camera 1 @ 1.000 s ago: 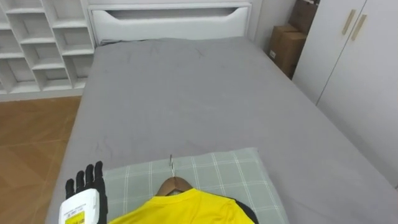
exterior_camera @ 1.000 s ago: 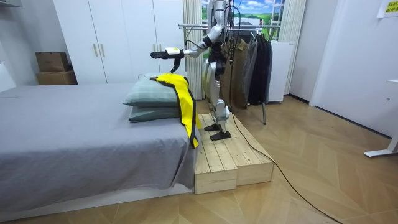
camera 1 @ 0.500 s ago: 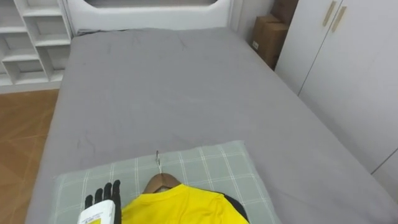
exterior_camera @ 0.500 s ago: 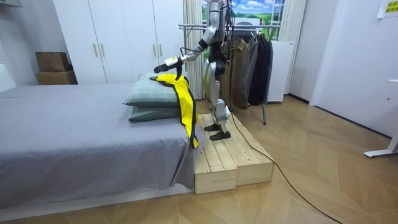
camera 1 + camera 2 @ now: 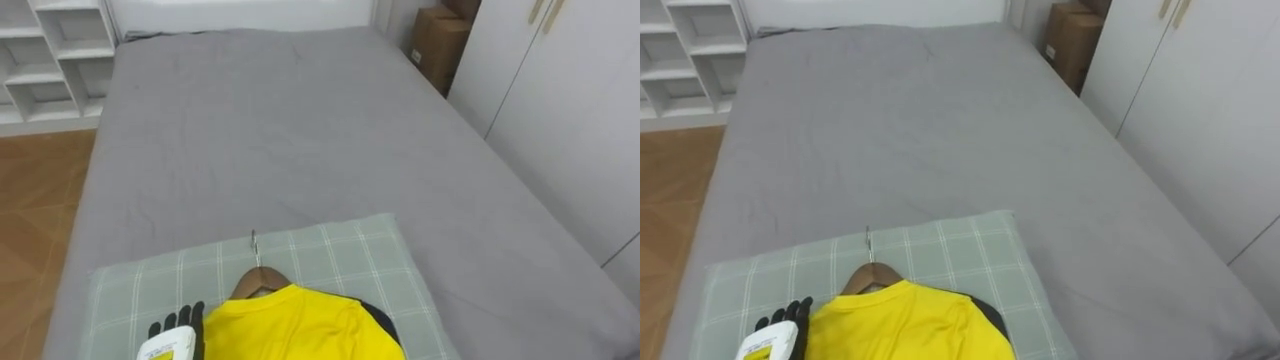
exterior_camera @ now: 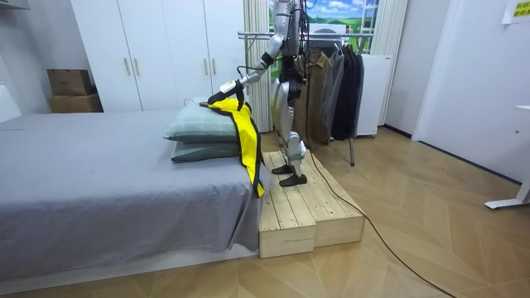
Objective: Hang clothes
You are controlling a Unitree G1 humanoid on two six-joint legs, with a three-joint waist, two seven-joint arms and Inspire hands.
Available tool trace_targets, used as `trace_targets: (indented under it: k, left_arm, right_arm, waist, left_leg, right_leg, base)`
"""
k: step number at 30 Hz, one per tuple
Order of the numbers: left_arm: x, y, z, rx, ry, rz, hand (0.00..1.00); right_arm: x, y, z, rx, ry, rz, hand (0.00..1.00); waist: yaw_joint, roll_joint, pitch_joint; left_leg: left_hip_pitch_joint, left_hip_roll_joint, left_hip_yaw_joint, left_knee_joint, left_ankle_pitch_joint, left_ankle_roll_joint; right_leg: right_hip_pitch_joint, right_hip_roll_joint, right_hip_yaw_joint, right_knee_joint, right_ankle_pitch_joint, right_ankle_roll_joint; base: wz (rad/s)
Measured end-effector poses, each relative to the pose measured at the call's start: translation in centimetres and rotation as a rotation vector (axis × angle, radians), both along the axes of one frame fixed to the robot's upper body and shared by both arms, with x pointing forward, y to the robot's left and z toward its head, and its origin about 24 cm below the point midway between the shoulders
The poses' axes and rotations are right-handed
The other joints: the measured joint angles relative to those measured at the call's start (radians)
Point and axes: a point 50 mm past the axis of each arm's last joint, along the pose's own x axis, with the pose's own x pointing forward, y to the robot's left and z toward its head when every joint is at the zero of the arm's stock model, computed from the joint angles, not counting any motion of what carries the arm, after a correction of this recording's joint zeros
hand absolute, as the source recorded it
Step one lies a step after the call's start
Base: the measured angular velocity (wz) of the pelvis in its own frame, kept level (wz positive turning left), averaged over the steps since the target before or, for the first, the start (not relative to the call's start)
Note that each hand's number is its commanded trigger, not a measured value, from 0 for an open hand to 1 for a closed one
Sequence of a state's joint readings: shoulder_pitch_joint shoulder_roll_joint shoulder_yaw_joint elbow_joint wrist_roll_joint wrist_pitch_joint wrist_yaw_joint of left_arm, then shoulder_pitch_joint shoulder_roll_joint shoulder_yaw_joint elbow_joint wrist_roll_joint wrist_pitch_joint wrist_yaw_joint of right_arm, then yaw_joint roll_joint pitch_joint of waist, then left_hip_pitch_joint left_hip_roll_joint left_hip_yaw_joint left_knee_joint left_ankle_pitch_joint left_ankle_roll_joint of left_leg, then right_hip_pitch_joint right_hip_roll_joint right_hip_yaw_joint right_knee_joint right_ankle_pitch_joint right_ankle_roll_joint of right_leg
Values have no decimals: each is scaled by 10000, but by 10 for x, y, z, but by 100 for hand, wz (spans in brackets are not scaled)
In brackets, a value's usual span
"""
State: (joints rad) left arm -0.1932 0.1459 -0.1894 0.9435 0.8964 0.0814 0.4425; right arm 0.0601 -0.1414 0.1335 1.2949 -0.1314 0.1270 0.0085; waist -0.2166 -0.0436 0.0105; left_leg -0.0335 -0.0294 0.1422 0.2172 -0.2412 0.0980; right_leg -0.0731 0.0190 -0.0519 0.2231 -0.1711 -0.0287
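Yellow shirt [image 5: 290, 325] on wooden hanger [image 5: 258, 284] lies on pillow [image 5: 340, 255] — hook [image 5: 253, 245] pointing up the bed [image 5: 280, 130]; left hand [image 5: 172, 345] beside, fingers straight

Bed [image 5: 300, 130] beyond pillow [image 5: 340, 250] bare, free for robot hand [image 5: 175, 330]; wardrobe [image 5: 560, 100] walls rt side.

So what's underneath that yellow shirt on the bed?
A wooden hanger: its neck and metal hook poke out at the collar, while the arms are covered. The yellow shirt lies on a green checked pillow, which is stacked on a second pillow.
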Motion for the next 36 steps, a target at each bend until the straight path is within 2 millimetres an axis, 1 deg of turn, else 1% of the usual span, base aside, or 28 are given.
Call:
trace_targets:
  k: [2,4,6,9,12,19,24,28,33,36]
  left_arm:
    - [0,0,0,-6,-5,2,0]
    - [3,1,2,-35,-80,56,0]
    - [9,2,6,-23,-228,83,0]
    - [16,5,7,14,28,163,0]
    - [19,9,8,108,37,168,0]
    - [20,18,10,-12,159,535,0]
    - [25,25,11,98,605,587,0]
    - [24,25,9,61,911,580,0]
    - [24,27,9,60,1061,556,0]
    - [24,27,9,64,1064,548,0]
  right_arm:
    - [-2,-1,0,-57,26,-60,0]
    - [-5,-1,0,-38,136,-220,0]
    - [-7,-1,-1,-37,221,-329,0]
    - [-11,-1,-1,-27,363,-481,0]
    - [-11,-2,-1,-35,394,-489,0]
    - [-10,-1,-1,-42,336,-381,0]
    - [-9,-2,-1,-59,329,-336,0]
    - [-8,-2,-1,-53,301,-325,0]
    - [1,-1,0,-27,18,-264,0]
    - [2,-1,0,-23,-10,-255,0]
  waist:
    - [-10,-23,8]
    - [-5,-75,42]
    - [4,-130,47]
    - [-3,-242,102]
    - [5,-298,67]
    - [38,-323,34]
    - [36,-330,31]
    - [42,-332,31]
    - [42,-329,31]
    - [41,-327,30]
  left_leg:
    - [7,2,10,5,0,0]
    - [-41,6,8,38,1,-1]
    - [-173,8,4,71,1,-1]
    - [-233,25,16,92,0,-1]
    - [-330,44,63,47,11,-14]
    - [-444,78,168,105,23,-21]
    - [-452,90,194,162,24,-21]
    - [-425,106,225,194,26,-22]
    - [-477,176,352,191,21,-25]
    - [-484,190,356,202,25,-32]
  right_leg:
    - [4,1,12,0,0,0]
    - [-18,0,-13,-12,-1,0]
    - [-155,-2,-15,17,1,-2]
    - [-187,13,-17,17,15,-25]
    - [-333,29,13,21,52,-56]
    - [-467,73,185,-2,119,-72]
    - [-456,70,190,-3,149,-66]
    - [-419,78,204,6,169,-73]
    - [-462,142,247,4,259,-107]
    - [-463,156,248,5,275,-126]
  base:
    - [0]
    - [0]
    - [0]
    - [0]
    - [-6]
    - [-5]
    - [0]
    - [-1]
    - [-7]
    - [0]
